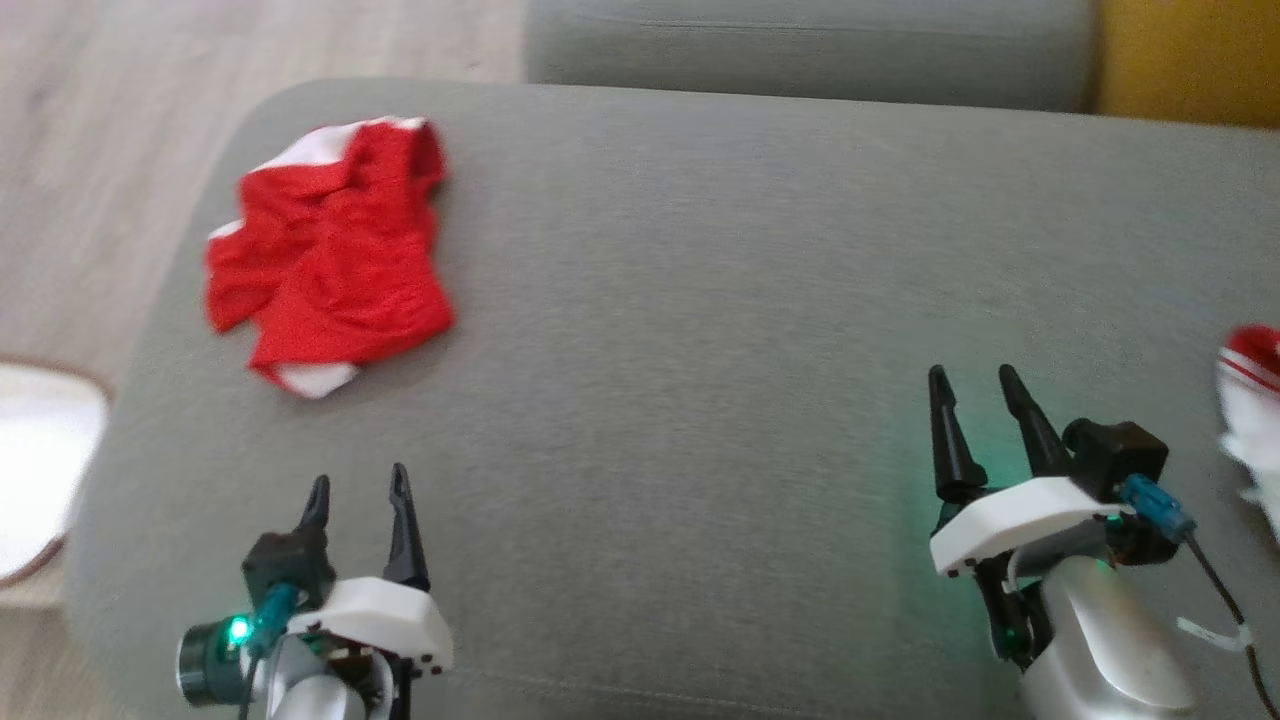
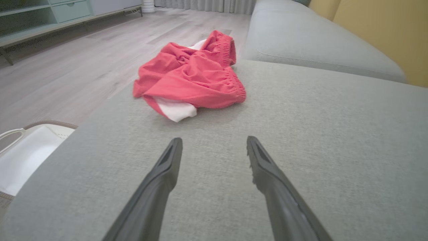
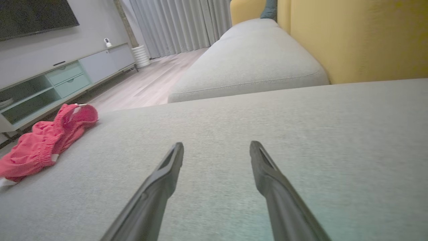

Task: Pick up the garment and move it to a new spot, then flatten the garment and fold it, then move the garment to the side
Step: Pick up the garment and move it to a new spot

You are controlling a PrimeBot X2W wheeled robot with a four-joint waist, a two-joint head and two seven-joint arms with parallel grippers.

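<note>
1. Garment, crumpled red cloth with white patches and a gathered waistband, lies at the sofa's far left corner.
2. Left end effector hangs wide apart, empty, near the garment but clear of it.
3. Right end effector gapes wide too, holding nothing, over the sofa's woven grey fabric.
</note>
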